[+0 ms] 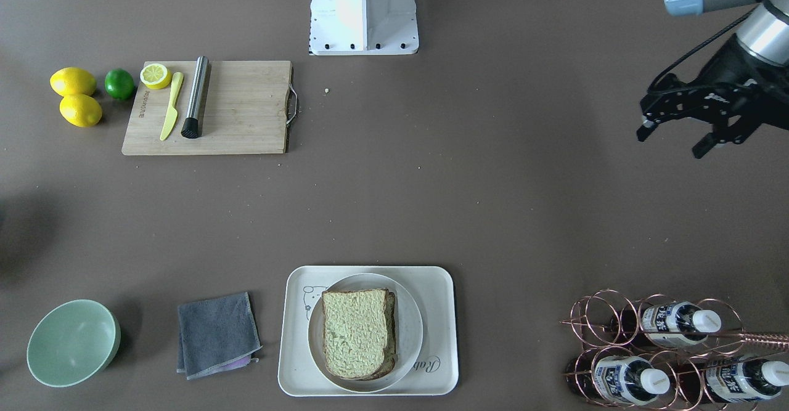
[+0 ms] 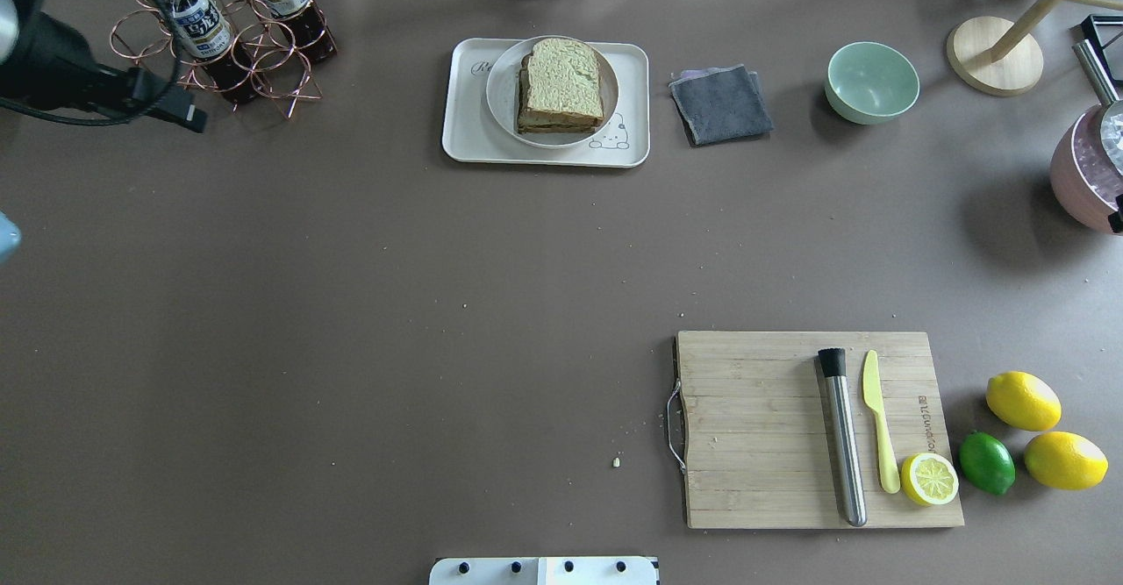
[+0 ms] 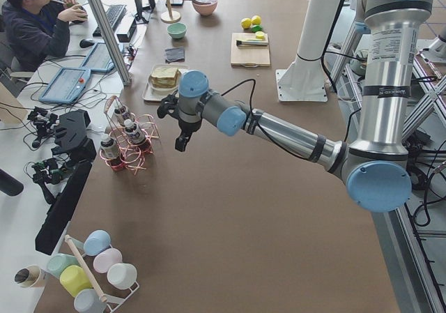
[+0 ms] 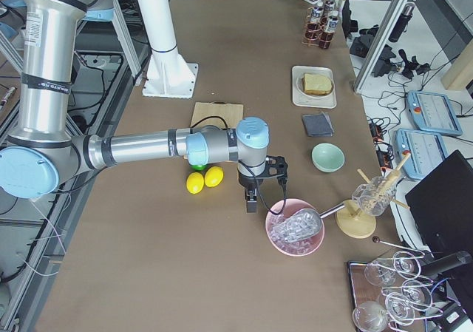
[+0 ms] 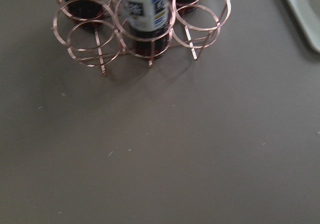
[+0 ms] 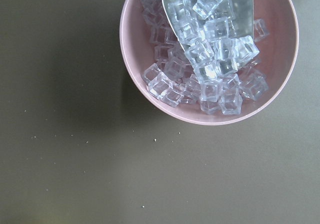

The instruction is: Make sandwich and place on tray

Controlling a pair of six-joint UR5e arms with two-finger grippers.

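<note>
The sandwich point(image 1: 357, 334), two stacked bread slices with brown crust, lies on a round white plate point(image 1: 410, 337). The plate stands on the cream tray point(image 1: 445, 288). The egg is hidden. The sandwich point(image 2: 561, 85) and tray point(image 2: 458, 133) also show in the overhead view. My left gripper point(image 1: 670, 143) is open and empty. It hovers above the table beside the bottle rack, far from the tray. My right gripper point(image 4: 253, 195) shows only in the exterior right view, above the table next to the pink bowl. It is open.
A copper rack with bottles point(image 1: 666, 349) stands near the left gripper. A pink bowl of ice cubes point(image 6: 210, 54) lies below the right wrist. A cutting board point(image 1: 209, 108) bears a muddler, a yellow knife and a lemon half. Lemons, a lime, a grey cloth point(image 1: 217, 334) and a green bowl point(image 1: 73, 343) are nearby.
</note>
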